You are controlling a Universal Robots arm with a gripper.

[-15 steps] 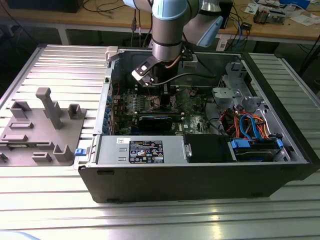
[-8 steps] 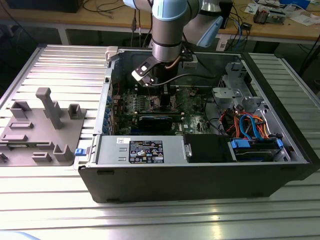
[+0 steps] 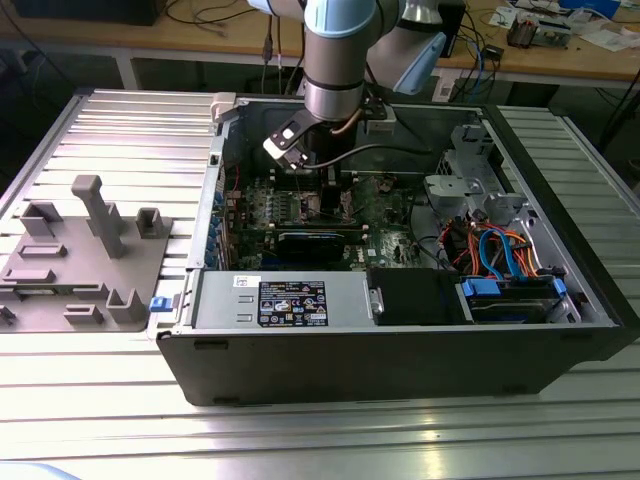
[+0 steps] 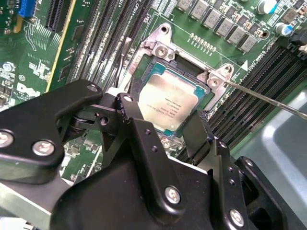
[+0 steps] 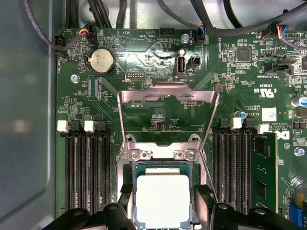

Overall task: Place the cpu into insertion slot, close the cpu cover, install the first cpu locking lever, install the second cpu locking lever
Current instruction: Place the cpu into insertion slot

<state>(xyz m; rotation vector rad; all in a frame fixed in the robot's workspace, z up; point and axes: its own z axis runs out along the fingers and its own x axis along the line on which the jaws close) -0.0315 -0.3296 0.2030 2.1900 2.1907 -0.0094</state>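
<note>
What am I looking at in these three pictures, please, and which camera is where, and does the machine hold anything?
It is one robot arm reaching into an open desktop computer case that lies on a ribbed metal table. The exterior view comes from a camera off the arm; at that view's left, a grey fixture tray stands on the table. The two wrist views come from cameras riding on the arm, facing the green motherboard. In both wrist views the black gripper sits astride the cpu, a square silver chip lying in its socket. Whether the gripper grips the chip, I cannot tell. The cpu cover, a silvery frame, is swung open beyond the socket, so it is not yet closed.
</note>
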